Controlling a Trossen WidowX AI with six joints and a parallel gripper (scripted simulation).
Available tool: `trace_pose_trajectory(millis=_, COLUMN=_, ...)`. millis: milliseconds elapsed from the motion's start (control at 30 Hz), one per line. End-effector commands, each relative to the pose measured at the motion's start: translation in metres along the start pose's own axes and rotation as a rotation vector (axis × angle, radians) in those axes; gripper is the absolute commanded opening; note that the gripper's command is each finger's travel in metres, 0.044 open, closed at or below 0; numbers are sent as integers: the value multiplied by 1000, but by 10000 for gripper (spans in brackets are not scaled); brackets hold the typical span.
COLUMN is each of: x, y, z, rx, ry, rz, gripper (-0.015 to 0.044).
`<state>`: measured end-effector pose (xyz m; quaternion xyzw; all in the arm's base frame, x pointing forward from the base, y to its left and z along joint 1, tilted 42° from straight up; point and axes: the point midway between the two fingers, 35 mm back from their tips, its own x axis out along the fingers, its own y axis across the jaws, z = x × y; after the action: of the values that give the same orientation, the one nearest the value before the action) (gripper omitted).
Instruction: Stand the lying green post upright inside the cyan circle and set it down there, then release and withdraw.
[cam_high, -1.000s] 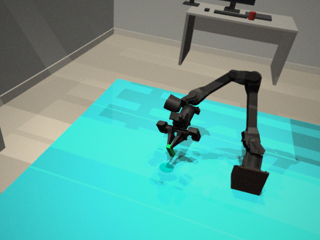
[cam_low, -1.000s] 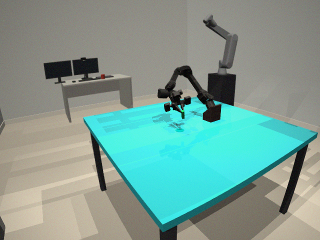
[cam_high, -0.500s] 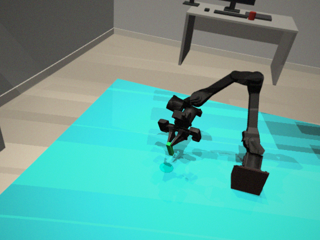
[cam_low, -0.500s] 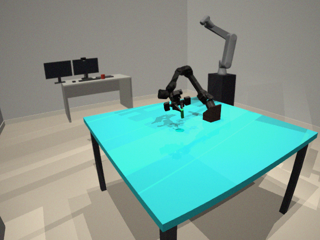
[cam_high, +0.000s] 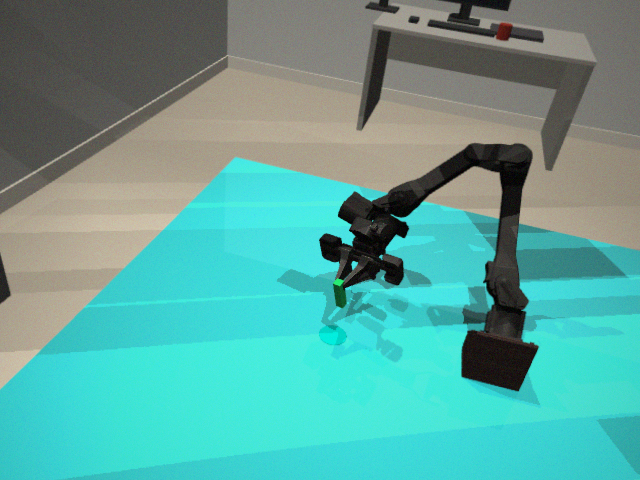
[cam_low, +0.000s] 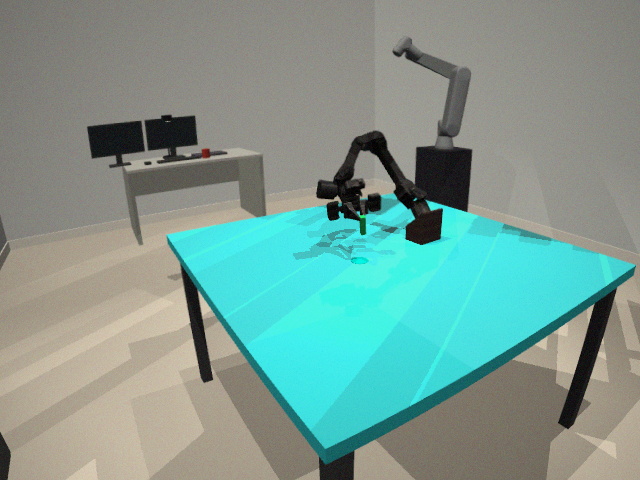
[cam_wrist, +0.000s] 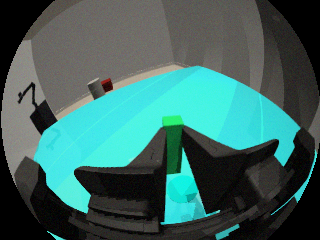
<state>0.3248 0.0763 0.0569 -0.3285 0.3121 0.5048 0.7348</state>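
Note:
The green post (cam_high: 339, 294) (cam_low: 362, 225) (cam_wrist: 173, 147) is held in the air by its upper end, close to upright, with its long side pointing down. My gripper (cam_high: 340, 283) (cam_low: 362, 216) (cam_wrist: 172, 130) is shut on it, one finger on each side. The cyan circle (cam_high: 332, 335) (cam_low: 359, 260) (cam_wrist: 182, 189) is a slightly darker disc on the cyan table top (cam_high: 206, 403) (cam_low: 289, 330) (cam_wrist: 225, 92). The post hangs above the table and does not touch it. In the wrist view the circle shows below the post's lower end, partly between the fingers.
My arm's dark base (cam_high: 498, 360) (cam_low: 424, 227) stands on the table, right of the circle in the top and exterior views. Shadows of the arm lie around the circle. A grey desk (cam_high: 465, 62) (cam_low: 191, 178) with monitors and a second arm (cam_low: 455, 100) on a black pedestal stand beyond the table.

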Motion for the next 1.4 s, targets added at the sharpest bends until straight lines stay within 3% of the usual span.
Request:
trace_pose_trajectory(millis=0, x=-2, y=1, z=0, rx=-14, ry=-25, rz=-9, gripper=23)
trace_pose_trajectory(millis=800, x=-18, y=2, z=4, rx=-109, ry=-173, rz=-85, gripper=23)
trace_pose_trajectory(millis=1367, x=-18, y=2, z=4, rx=-112, ry=-177, rz=-87, gripper=23)
